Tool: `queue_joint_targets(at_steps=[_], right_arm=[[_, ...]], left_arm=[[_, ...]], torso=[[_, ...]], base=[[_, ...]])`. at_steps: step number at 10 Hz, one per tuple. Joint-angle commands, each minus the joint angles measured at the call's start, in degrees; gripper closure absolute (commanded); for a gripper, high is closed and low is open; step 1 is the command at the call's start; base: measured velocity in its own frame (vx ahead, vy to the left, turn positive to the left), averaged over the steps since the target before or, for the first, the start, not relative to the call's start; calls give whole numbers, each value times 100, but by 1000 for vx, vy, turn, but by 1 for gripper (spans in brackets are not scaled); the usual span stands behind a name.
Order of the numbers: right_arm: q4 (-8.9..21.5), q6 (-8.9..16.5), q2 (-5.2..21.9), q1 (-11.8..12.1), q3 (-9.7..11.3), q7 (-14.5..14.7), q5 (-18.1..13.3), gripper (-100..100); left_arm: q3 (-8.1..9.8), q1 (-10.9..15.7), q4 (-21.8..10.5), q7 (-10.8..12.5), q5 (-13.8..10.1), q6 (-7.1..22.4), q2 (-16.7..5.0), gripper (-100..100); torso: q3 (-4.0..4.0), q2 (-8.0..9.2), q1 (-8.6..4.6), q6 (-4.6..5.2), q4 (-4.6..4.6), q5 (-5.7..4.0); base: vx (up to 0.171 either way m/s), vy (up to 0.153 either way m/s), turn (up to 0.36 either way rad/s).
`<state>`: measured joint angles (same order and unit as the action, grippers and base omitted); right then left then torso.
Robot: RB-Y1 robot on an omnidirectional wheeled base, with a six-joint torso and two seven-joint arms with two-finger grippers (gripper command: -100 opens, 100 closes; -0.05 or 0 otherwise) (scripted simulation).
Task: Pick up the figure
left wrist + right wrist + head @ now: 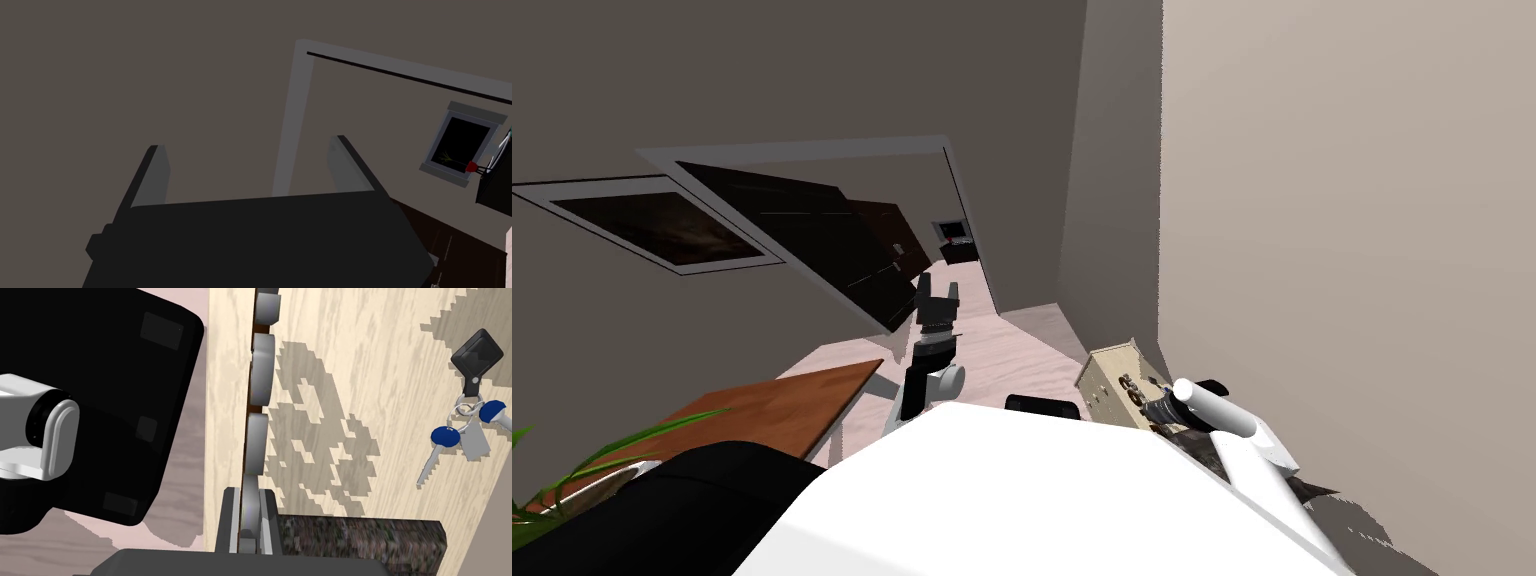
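Observation:
The figure (261,375) is a row of flat grey rounded pieces seen edge-on over the light wooden cabinet top (380,353). Its blotchy shadow lies on the wood beside it. My right gripper (248,494) is shut on the figure's near end, one finger pressing each side. In the head view the right gripper (1155,405) is at the cabinet (1110,375) low on the right, with the figure (1129,386) just beyond it. My left gripper (937,293) is raised in the middle, away from the cabinet, and stands open (247,170) with nothing between its fingers.
A bunch of keys (462,433) with blue heads and a black fob lies on the cabinet top beyond the figure. A dark mottled block (360,540) sits next to my right gripper. A wall (1352,250) rises close behind the cabinet. A brown table (782,405) and a plant (602,460) are at the left.

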<state>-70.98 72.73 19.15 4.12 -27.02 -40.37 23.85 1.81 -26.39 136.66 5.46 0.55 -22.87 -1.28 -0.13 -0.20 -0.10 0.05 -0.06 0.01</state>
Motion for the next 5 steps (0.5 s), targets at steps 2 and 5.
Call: queue_joint_targets(at_steps=[2,5], right_arm=[[-413,203,-102,137,129,-7,-32,100],[-494,223,-131,186,148,-4,-35,0]], left_arm=[[0,0,0,0,0,0,0,0],[0,1,0,0,0,0,0,0]], torso=[[0,0,0,-1,0,0],[5,9,1,-8,1,0]], base=[[64,-12,-142],[31,-3,-63]])
